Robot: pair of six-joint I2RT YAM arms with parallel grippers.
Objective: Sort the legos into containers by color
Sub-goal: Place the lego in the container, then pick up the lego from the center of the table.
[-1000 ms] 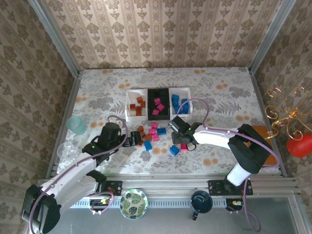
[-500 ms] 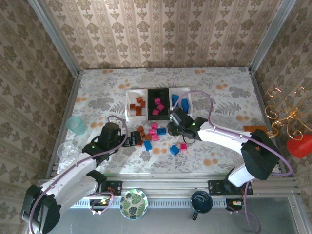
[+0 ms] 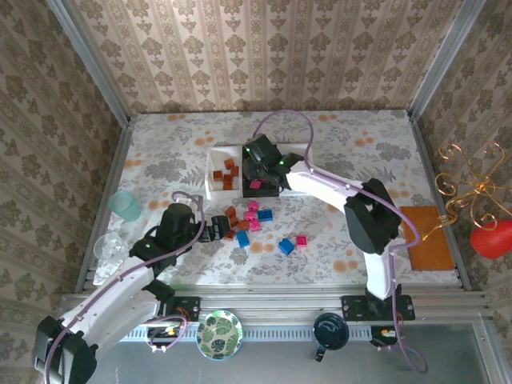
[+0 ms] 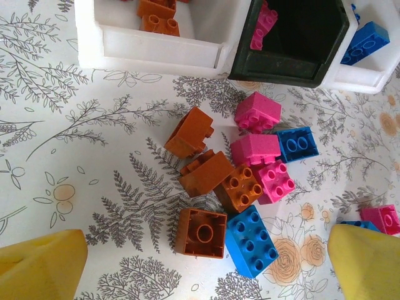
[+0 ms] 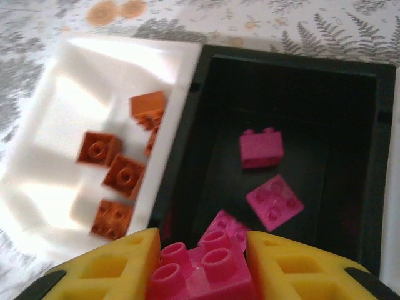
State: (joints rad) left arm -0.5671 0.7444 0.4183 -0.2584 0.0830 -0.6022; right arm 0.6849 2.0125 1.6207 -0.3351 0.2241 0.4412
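Our right gripper point(image 5: 200, 257) is clamped on a bright pink plastic brick point(image 5: 201, 278), its yellow fingers point(image 5: 112, 265) on either side, just above the black rectangular middle tray point(image 5: 294, 65). Our left gripper point(image 4: 203, 262) gapes empty over loose bricks point(image 4: 244, 181) near that tray.

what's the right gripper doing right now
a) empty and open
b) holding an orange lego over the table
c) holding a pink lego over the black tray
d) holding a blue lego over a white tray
c: in the right wrist view the right gripper has its yellow fingers clamped on a pink lego, and the black tray lies directly beneath it.
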